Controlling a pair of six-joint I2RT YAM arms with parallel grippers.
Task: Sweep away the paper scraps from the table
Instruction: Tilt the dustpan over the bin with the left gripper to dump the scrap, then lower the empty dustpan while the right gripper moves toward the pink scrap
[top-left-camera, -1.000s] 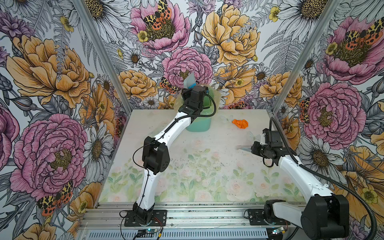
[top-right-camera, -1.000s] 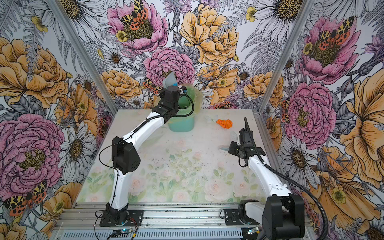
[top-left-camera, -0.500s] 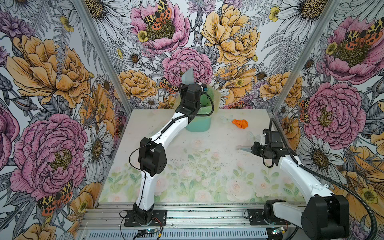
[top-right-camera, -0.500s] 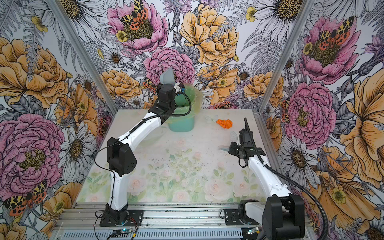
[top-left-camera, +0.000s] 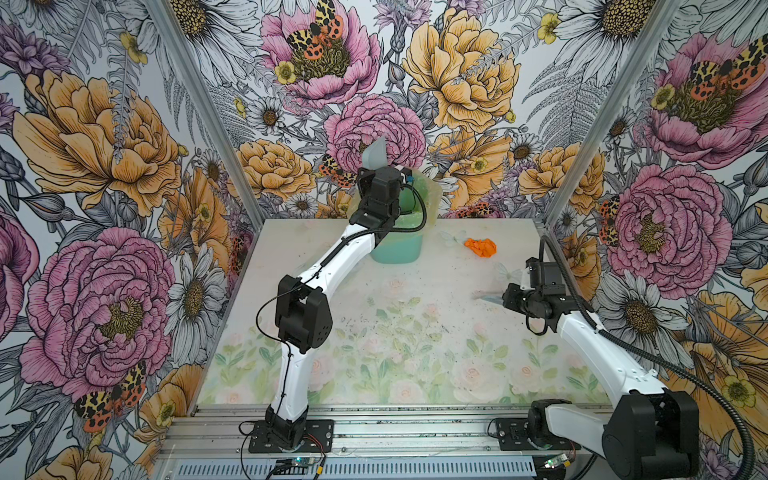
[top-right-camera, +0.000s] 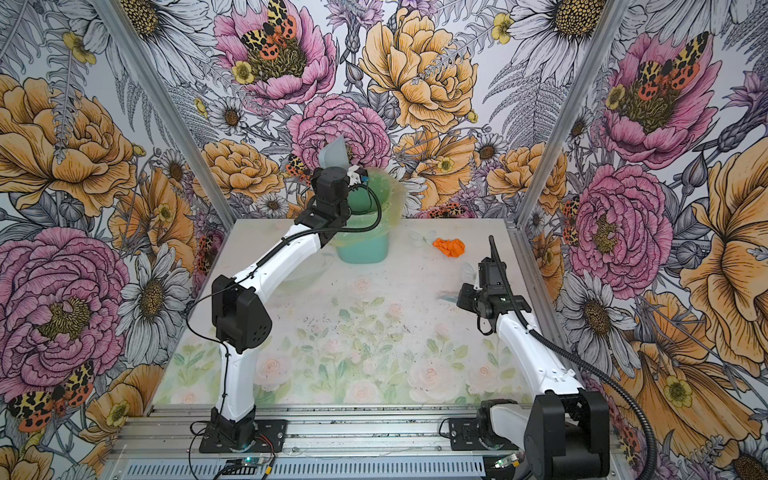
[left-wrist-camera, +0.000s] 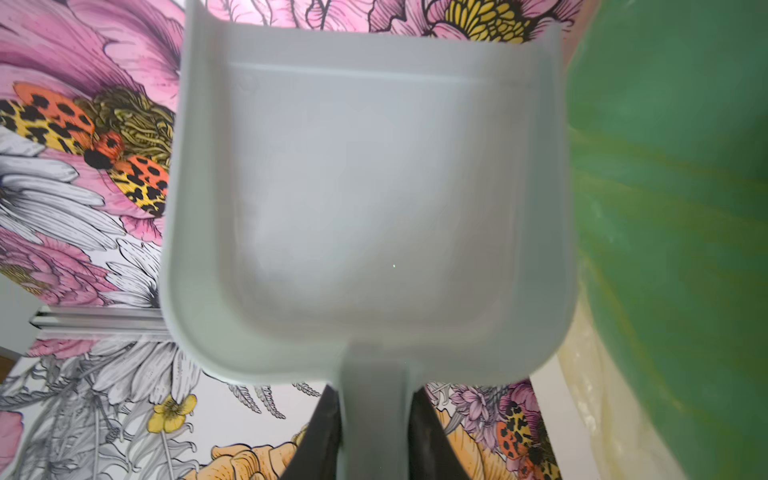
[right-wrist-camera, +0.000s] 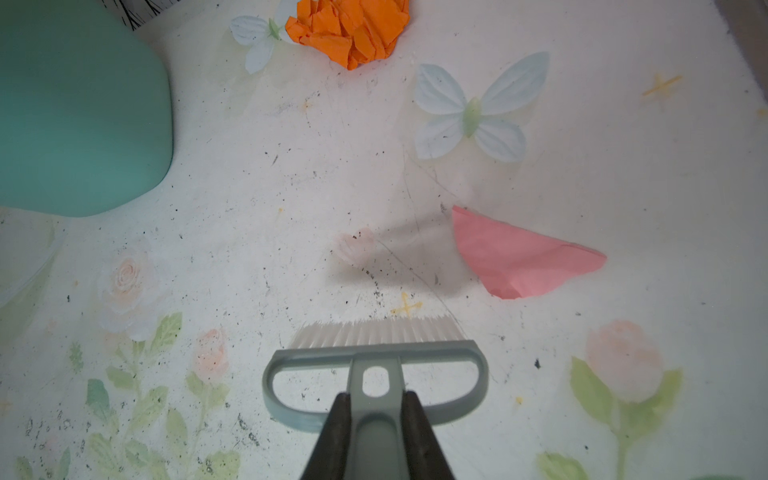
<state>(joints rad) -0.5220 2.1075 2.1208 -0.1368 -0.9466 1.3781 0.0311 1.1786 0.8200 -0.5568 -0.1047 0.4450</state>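
Note:
My left gripper (left-wrist-camera: 376, 432) is shut on the handle of a grey-blue dustpan (left-wrist-camera: 365, 187), whose pan is bare. In both top views the dustpan (top-left-camera: 376, 153) (top-right-camera: 334, 151) stands raised, mouth up, at the back beside the rim of the green bin (top-left-camera: 397, 245). My right gripper (right-wrist-camera: 376, 415) is shut on the handle of a matching brush (right-wrist-camera: 376, 365), its bristles low over the table (top-left-camera: 415, 332). Two paper scraps show: an orange wad (top-left-camera: 480, 246) (right-wrist-camera: 349, 29) near the back right, and a flat pink-red scrap (right-wrist-camera: 519, 257) just beyond the bristles, off to one side.
The green bin (top-right-camera: 363, 249) (right-wrist-camera: 75, 124) with a yellowish liner stands against the back wall. Floral walls close the table on three sides, and silver rails (top-left-camera: 415, 432) run along the front. Dark specks dot the table's middle.
The left arm has shifted slightly left with the dustpan, which now stands more upright beside the bin. The right arm and brush have not moved.

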